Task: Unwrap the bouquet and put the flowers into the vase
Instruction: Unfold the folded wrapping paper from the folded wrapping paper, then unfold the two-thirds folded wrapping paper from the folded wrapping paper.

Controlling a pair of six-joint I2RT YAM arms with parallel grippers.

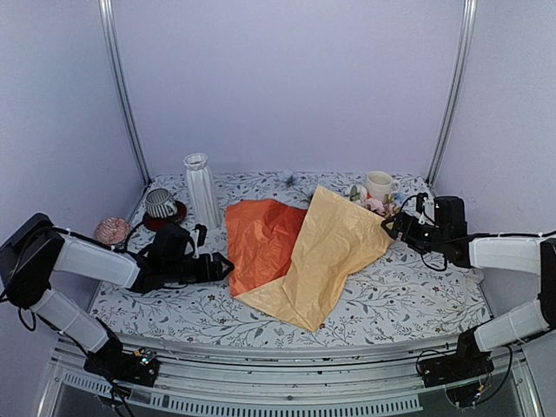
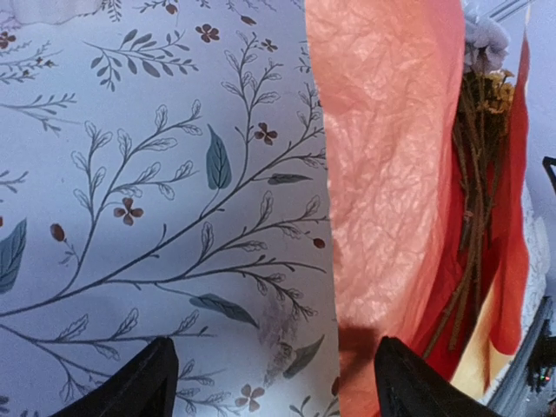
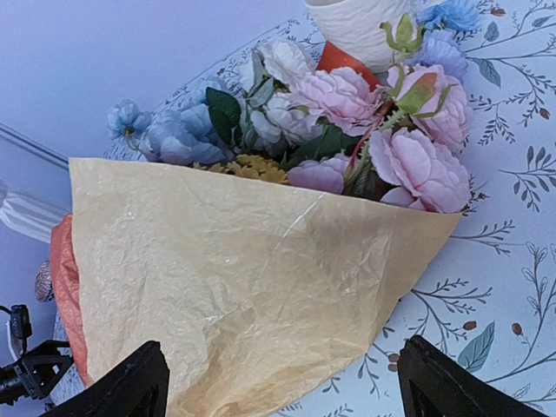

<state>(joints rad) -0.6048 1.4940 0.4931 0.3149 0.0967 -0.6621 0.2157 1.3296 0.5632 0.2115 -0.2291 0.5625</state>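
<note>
The bouquet lies mid-table with its paper spread wide: a crinkly orange sheet (image 1: 263, 239) on the left and a yellow-orange sheet (image 1: 328, 250) over it on the right. Pink, pale blue and yellow flowers (image 3: 347, 113) stick out at the far right end, and their thin stems (image 2: 473, 226) show between orange folds. The white ribbed vase (image 1: 199, 187) stands upright at the back left. My left gripper (image 1: 224, 266) is open at the orange sheet's left edge (image 2: 391, 174), holding nothing. My right gripper (image 1: 393, 226) is open beside the yellow-orange sheet (image 3: 243, 278), also holding nothing.
A cream mug (image 1: 380, 184) stands right behind the flower heads. A striped grey cup on a red saucer (image 1: 161, 205) sits left of the vase, with a pink round object (image 1: 111, 230) beyond it. Metal frame posts (image 1: 122, 87) rise at the back corners of the floral cloth (image 1: 408, 295).
</note>
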